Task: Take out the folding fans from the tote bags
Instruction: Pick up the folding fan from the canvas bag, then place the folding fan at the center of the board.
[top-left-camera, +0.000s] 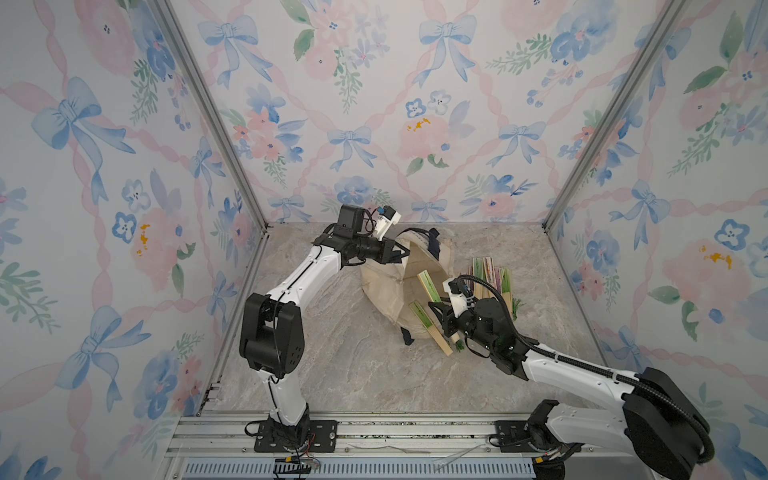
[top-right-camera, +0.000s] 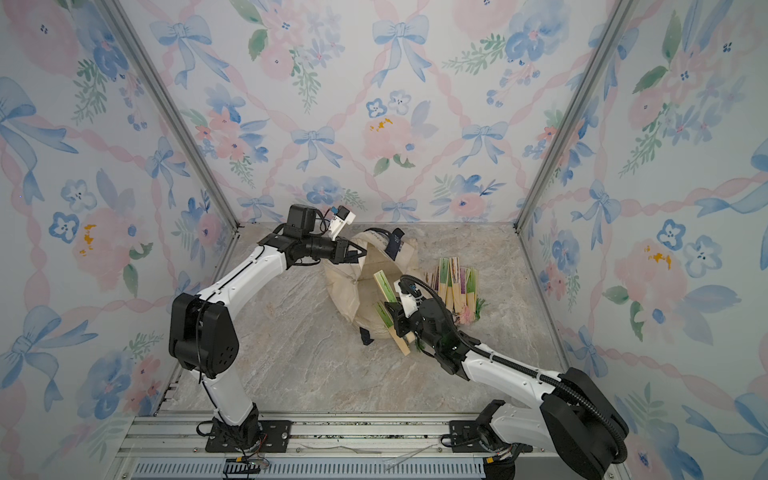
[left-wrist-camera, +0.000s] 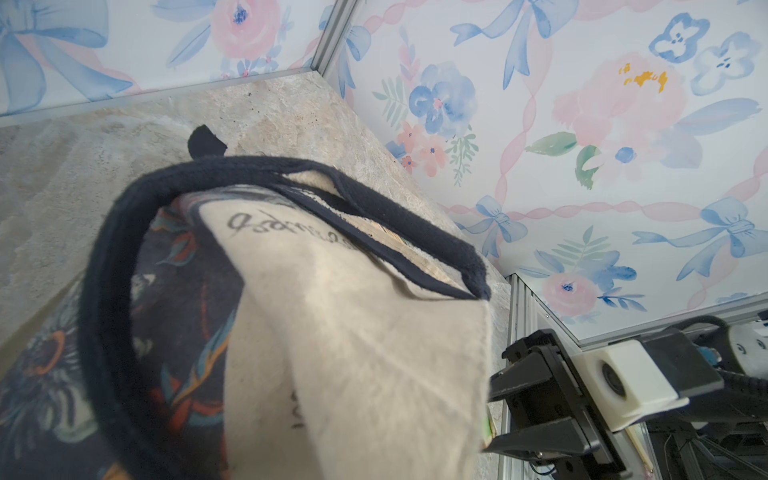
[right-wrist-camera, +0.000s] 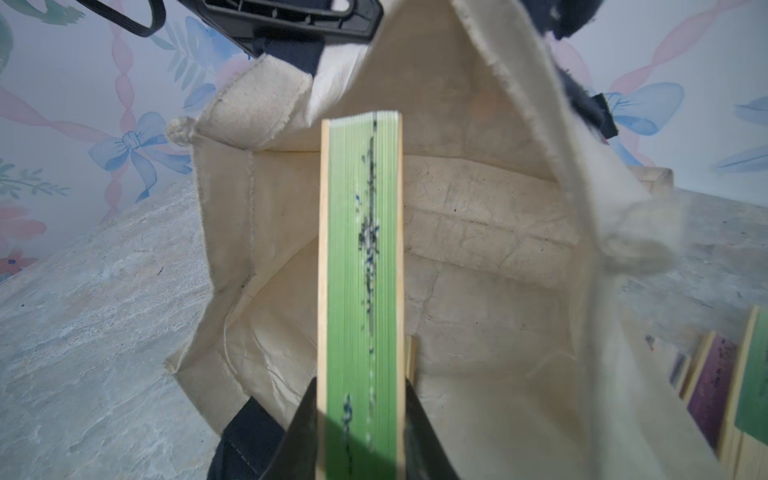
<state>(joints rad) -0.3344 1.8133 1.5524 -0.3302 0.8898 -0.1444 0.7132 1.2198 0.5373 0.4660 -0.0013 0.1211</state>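
left pincer (top-left-camera: 404, 252) clenched on rim of one cream canvas tote with navy straps (top-left-camera: 382, 286) | two green bamboo-ribbed folding fans (top-left-camera: 429, 284) at tote mouth, one grasped by right pincer (right-wrist-camera: 360, 390) | heap of closed fans (top-left-camera: 494, 282) on grey marbled table (top-left-camera: 332, 365), count unclear

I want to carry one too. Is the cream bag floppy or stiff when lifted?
Probably floppy: the tote bag sags and creases below the rim that the left gripper pinches. Likely light too, since that one pinch holds its mouth up and open.
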